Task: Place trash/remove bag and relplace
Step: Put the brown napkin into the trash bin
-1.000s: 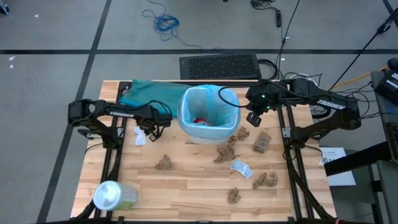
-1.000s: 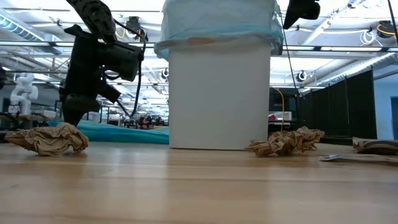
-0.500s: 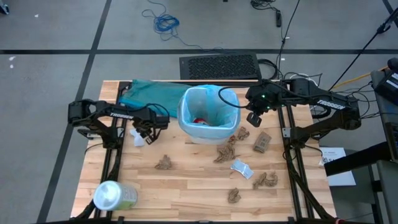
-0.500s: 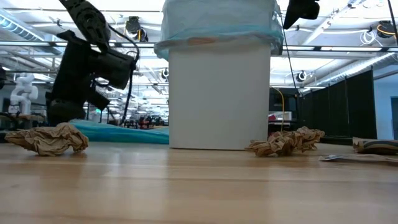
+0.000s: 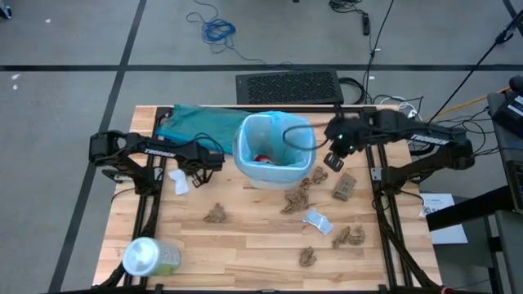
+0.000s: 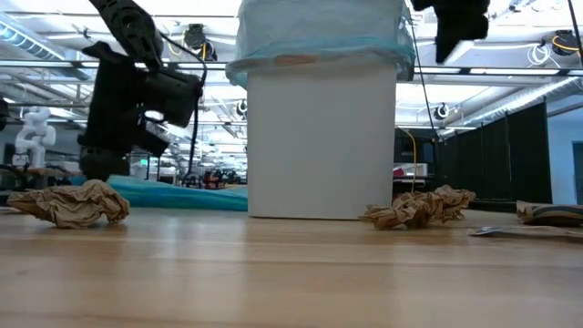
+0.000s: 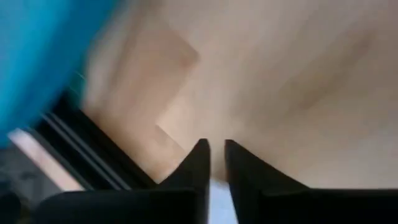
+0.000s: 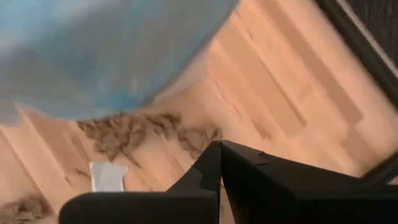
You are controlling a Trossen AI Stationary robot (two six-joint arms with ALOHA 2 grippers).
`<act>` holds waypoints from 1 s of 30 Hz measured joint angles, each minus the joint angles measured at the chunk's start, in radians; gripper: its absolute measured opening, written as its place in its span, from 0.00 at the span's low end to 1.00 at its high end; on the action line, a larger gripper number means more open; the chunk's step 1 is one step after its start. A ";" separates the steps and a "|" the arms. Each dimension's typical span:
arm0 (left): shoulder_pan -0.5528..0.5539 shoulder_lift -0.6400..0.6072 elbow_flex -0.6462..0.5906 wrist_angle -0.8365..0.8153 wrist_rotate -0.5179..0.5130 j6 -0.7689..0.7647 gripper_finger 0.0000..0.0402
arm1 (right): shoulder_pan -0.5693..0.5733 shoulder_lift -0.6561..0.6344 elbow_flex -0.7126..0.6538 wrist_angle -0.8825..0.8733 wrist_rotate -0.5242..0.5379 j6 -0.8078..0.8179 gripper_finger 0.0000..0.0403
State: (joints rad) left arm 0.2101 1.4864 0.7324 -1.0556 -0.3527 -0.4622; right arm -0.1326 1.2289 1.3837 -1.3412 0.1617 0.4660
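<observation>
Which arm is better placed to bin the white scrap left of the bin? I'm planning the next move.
Left. Its hand is at the white scrap, fingers nearly together; the right hand is shut beyond the bin.

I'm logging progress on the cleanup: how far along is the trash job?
Early. Done: a red item already lies in the lined bin. In hand: the left hand has its fingers nearly together by a white scrap beside the bin; the right hand, shut and empty, hangs by the bin's other side. Left: brown paper wads, another white scrap, then swapping the blue liner.
</observation>
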 joint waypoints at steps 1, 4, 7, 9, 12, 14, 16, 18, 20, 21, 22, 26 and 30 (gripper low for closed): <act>-0.005 -0.005 0.011 0.000 -0.022 0.005 0.04 | 0.013 0.000 -0.024 0.008 0.001 0.017 0.00; -0.018 -0.039 0.049 0.013 -0.081 0.008 0.01 | 0.058 -0.004 -0.114 0.069 0.004 0.067 0.00; -0.031 -0.107 0.085 0.050 -0.118 0.024 0.01 | 0.097 -0.030 -0.226 0.169 0.003 0.124 0.00; -0.038 -0.172 0.099 0.087 -0.129 0.025 0.00 | 0.116 -0.060 -0.309 0.251 0.001 0.169 0.00; -0.043 -0.291 0.104 0.170 -0.130 0.035 0.00 | 0.140 -0.111 -0.428 0.360 -0.006 0.240 0.00; -0.042 -0.372 0.104 0.228 -0.119 0.054 0.00 | 0.147 -0.140 -0.491 0.425 -0.017 0.276 0.00; -0.042 -0.453 0.104 0.291 -0.095 0.076 0.00 | 0.148 -0.153 -0.550 0.472 -0.038 0.305 0.00; -0.042 -0.525 0.104 0.354 -0.054 0.106 0.00 | 0.148 -0.153 -0.596 0.521 -0.040 0.330 0.00; -0.042 -0.586 0.105 0.416 -0.003 0.139 0.00 | 0.148 -0.149 -0.631 0.561 -0.049 0.335 0.02; -0.042 -0.613 0.105 0.440 0.029 0.157 0.00 | 0.147 -0.145 -0.646 0.582 -0.057 0.335 0.04; -0.042 -0.637 0.105 0.463 0.054 0.171 0.00 | 0.147 -0.139 -0.658 0.598 -0.057 0.332 0.06; -0.042 -0.690 0.105 0.507 0.113 0.189 0.00 | 0.146 -0.120 -0.685 0.633 -0.045 0.310 0.19; -0.042 -0.700 0.105 0.488 0.113 0.189 0.00 | 0.143 -0.092 -0.701 0.641 -0.002 0.304 0.35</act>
State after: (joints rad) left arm 0.1677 0.7860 0.8371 -0.5677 -0.2395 -0.2737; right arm 0.0099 1.1373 0.6831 -0.7004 0.1594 0.7702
